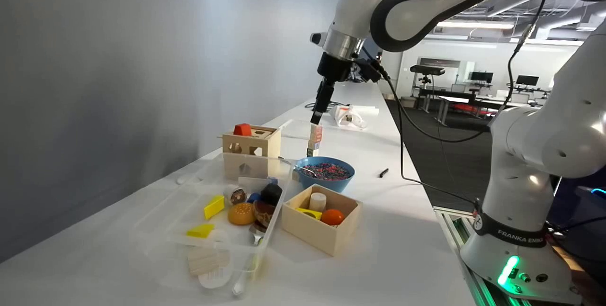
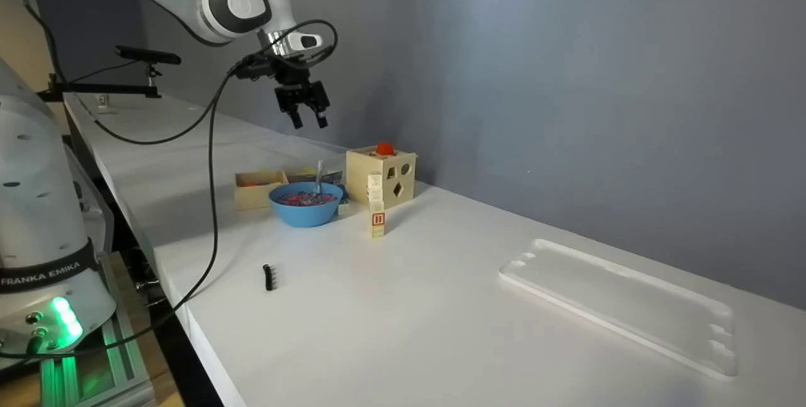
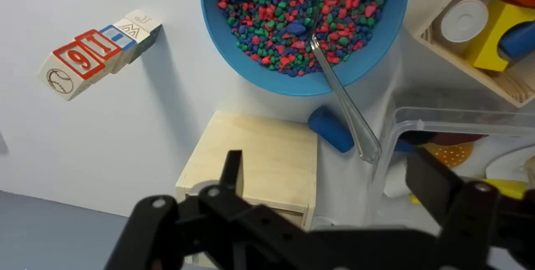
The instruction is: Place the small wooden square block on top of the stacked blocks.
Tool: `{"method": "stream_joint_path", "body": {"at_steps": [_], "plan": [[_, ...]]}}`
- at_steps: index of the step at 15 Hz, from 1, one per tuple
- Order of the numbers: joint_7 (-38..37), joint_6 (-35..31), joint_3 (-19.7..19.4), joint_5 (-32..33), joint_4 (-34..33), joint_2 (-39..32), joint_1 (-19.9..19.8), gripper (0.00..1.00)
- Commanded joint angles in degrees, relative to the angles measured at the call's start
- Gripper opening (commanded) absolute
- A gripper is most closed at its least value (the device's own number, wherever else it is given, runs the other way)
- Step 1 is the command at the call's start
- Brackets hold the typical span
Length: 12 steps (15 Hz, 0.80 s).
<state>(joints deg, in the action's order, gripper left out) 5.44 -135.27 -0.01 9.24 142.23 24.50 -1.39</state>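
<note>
Blocks, five in all, are stacked in one upright column on the table, near the bowl and the shape box but apart from both. The topmost is marked with a baseball and a red numeral in the wrist view; the layers below are set slightly out of line. One gripper is held in the air, clear of the column, its two jaws spread wide. The single bowl is filled with red, green and blue pebbles, and one metal utensil is rested over its rim. One blue cylinder is laid beside the shape box, on which one red piece is set. In the open box, one pale peg, one orange ball, one yellow piece and one blue piece are held. Two yellow wedges and one bun are contained, among other things, in the clear bin. One black piece and one plastic lid are placed on the table.
</note>
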Motion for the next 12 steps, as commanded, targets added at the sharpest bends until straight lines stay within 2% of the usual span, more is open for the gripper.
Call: {"method": "stream_joint_path", "body": {"at_steps": [1, 4, 7, 9, 12], "plan": [[-7.64, -2.28, 1.04, 1.76, -0.52, -0.74, -2.69, 1.0], [-14.15, -4.16, 0.24, 2.31, -2.0, -3.41, -6.53, 1.0], [-21.09, -2.35, 0.81, 3.94, -4.26, -7.26, -10.36, 1.0], [-23.5, -0.12, 0.74, 5.2, -6.99, -10.89, -11.36, 1.0], [-24.25, 1.58, -0.28, 4.4, -10.99, -16.5, -10.26, 1.0]]}}
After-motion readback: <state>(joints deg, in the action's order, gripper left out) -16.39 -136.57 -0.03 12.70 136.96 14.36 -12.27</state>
